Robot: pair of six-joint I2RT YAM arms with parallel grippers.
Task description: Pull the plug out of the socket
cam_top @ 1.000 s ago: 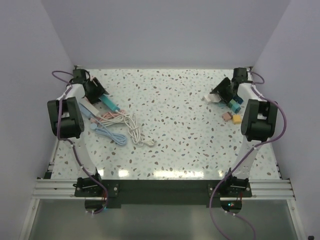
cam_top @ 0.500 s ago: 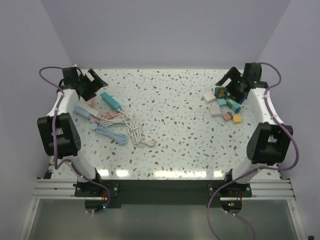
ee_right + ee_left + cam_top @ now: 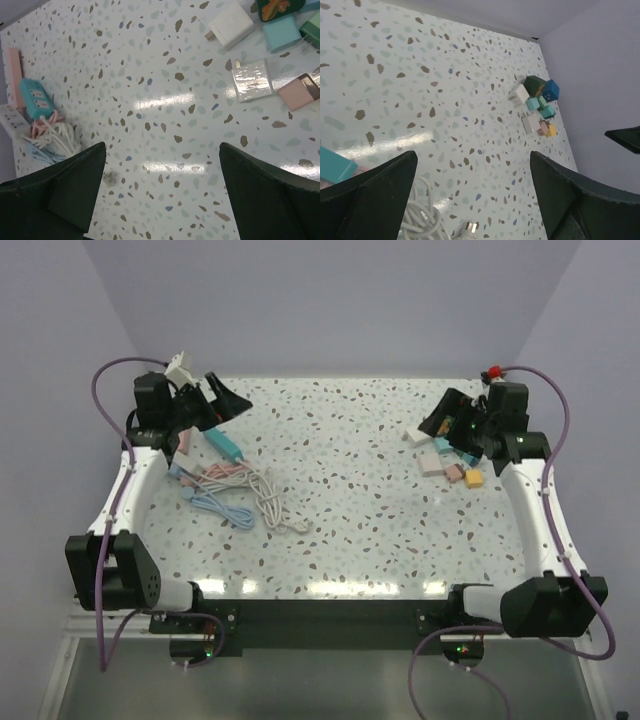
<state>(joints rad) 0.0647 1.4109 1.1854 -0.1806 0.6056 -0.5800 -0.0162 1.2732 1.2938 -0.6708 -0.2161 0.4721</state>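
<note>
A teal socket strip point(image 3: 224, 447) lies at the far left of the table beside a pink strip point(image 3: 185, 441) and a pale blue strip point(image 3: 176, 471). Coiled pink, white and blue cables point(image 3: 245, 492) lie in front of them. From here I cannot tell which plug sits in which socket. My left gripper point(image 3: 222, 401) hangs open and empty above and behind the teal strip. My right gripper point(image 3: 443, 420) is open and empty over the far right. The teal strip also shows in the right wrist view point(image 3: 36, 98) and at the edge of the left wrist view point(image 3: 333, 165). A white cable's plug end point(image 3: 469, 228) lies loose.
Several small adapter blocks point(image 3: 450, 454) lie at the far right: white point(image 3: 231, 25), teal point(image 3: 280, 33), pink point(image 3: 299, 91) and one in clear wrap point(image 3: 252, 80). They also show in the left wrist view point(image 3: 539, 101). Walls close the back and both sides.
Both arms have unfolded and lifted their wrists. The left gripper has moved up and right above the strips. The right gripper has swung over the blocks. Nothing on the table has moved.
</note>
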